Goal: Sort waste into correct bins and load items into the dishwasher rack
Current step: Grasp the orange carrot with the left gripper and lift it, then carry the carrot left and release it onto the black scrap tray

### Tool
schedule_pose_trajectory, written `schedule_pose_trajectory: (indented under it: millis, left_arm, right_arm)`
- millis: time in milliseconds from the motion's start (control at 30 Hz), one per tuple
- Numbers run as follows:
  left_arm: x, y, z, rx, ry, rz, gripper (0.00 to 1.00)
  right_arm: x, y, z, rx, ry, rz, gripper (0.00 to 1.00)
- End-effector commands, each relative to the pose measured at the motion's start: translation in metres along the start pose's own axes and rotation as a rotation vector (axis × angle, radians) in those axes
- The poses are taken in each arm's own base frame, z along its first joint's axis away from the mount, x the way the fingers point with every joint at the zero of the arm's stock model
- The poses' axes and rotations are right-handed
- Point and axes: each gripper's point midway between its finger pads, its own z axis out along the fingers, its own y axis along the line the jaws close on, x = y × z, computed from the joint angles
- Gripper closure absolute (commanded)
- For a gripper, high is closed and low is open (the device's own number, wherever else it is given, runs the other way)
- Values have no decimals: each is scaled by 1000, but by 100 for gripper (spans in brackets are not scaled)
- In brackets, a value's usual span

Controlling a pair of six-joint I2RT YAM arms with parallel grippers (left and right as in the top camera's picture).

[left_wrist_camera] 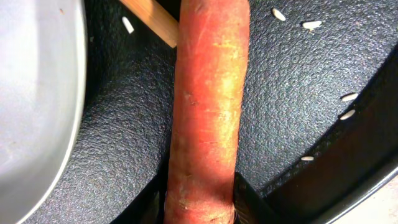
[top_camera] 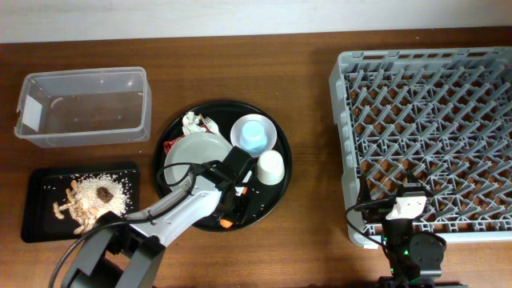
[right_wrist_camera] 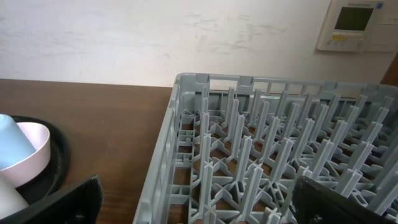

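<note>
On pebbled black tray [left_wrist_camera: 118, 143], long rough orange carrot [left_wrist_camera: 208, 112], left fingers [left_wrist_camera: 252, 208] flanking its near end, grip unclear, right fingers [right_wrist_camera: 56, 202] wide apart, empty, near grey pegged rack [right_wrist_camera: 261, 162]

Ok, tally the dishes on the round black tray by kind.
Plates: 1, pale grey plate
Bowls: 1, white bowl
Cups: 2, light blue cup, white cup
Forks: 1, white fork
Total: 5
</note>
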Motion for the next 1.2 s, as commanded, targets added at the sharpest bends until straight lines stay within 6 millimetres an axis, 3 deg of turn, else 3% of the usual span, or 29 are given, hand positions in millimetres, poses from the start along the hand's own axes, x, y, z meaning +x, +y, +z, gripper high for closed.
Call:
schedule_pose_trajectory:
  millis: [0,333,467,567,767,933,1167]
  left_arm:
    - [-6,-6,-8,29,-4,-4,83]
    - [-22,-26,-72,143,-168,-3,83]
    - [-32,-9,-99,151,-265,-61,83]
    - [-39,28,-114,133,-327,-179,83]
    - [-38,111,-124,77,-379,-459,83]
    - [-18,187,-132,24,-423,-740,83]
    - [21,261,-141,-38,-483,-1142,83]
  right_arm:
    - [2,-3,0,12,4,1,1]
    - [2,-3,0,12,4,1,1]
    - [2,-3,0,12,4,1,1]
    - [2,-3,0,12,4,1,1]
    - [2,-3,0,12,4,1,1]
    - [2,-3,0,12,4,1,1]
    - [2,-3,0,12,4,1,1]
